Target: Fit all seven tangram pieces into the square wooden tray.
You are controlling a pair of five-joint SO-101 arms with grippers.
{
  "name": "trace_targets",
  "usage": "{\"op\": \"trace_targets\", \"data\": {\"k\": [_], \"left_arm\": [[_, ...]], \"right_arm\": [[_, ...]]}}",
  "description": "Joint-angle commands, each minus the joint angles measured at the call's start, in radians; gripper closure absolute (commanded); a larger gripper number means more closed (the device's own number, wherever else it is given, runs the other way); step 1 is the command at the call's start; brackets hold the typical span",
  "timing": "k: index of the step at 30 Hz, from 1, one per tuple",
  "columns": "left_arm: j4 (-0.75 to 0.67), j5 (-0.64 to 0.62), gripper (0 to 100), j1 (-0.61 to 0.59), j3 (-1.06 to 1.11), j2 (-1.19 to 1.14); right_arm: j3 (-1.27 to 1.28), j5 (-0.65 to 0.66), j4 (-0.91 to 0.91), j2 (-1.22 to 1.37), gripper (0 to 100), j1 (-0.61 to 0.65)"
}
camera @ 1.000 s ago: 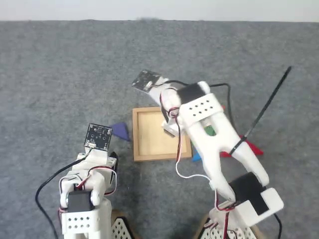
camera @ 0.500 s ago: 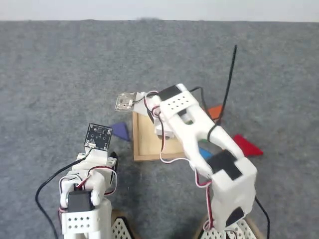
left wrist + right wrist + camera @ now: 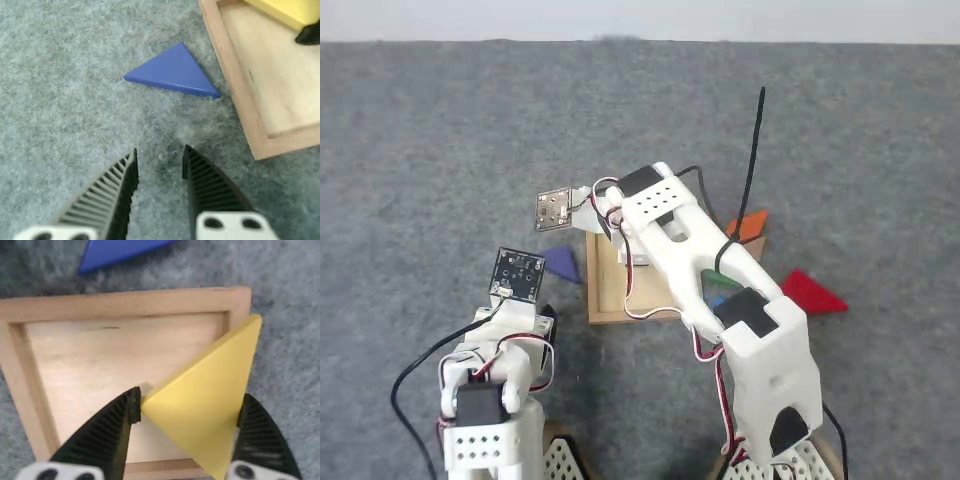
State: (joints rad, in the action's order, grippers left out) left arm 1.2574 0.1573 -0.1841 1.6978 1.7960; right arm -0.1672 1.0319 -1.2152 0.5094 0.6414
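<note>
My right gripper point(image 3: 190, 407) is shut on a yellow triangle point(image 3: 210, 385), held tilted over the square wooden tray point(image 3: 125, 302), near one of its corners. In the high view the right arm point(image 3: 670, 215) stretches across the tray point(image 3: 604, 302), whose floor is bare wood where it shows. A blue triangle point(image 3: 175, 72) lies flat on the grey carpet just outside the tray's left rim point(image 3: 235, 100); it is also seen from above point(image 3: 562, 263). My left gripper point(image 3: 159, 154) hovers open over the carpet, a short way in front of the blue triangle, with nothing between its fingers.
Right of the tray lie an orange piece point(image 3: 752, 224), a red triangle point(image 3: 812, 293), a green piece point(image 3: 720, 278) and a light blue piece point(image 3: 720, 299), partly under the right arm. Open carpet spreads to the far side and left.
The right arm has shifted a little left over the tray, its wrist going closer to the tray's far left corner. The left arm has kept still.
</note>
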Motion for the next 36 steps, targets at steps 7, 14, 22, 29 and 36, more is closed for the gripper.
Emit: {"op": "trace_targets", "data": {"k": [7,14,22,29,36], "left_arm": [[0.005,-0.009,86,-0.006,-0.015,0.021],[0.005,-0.009,86,-0.006,-0.015,0.021],[0.005,-0.009,86,-0.006,-0.015,0.021],[0.005,-0.009,86,-0.006,-0.015,0.021],[0.005,-0.009,86,-0.006,-0.015,0.021]], "right_arm": [[-0.060,0.025,-0.093,-0.025,72.2,0.008],[-0.104,0.020,-0.125,-0.025,68.0,0.002],[-0.137,0.018,-0.125,-0.027,66.2,0.001],[-0.146,-0.146,-0.197,-0.243,73.0,-0.153],[0.017,-0.252,-0.358,-0.564,74.5,-0.317]]}}
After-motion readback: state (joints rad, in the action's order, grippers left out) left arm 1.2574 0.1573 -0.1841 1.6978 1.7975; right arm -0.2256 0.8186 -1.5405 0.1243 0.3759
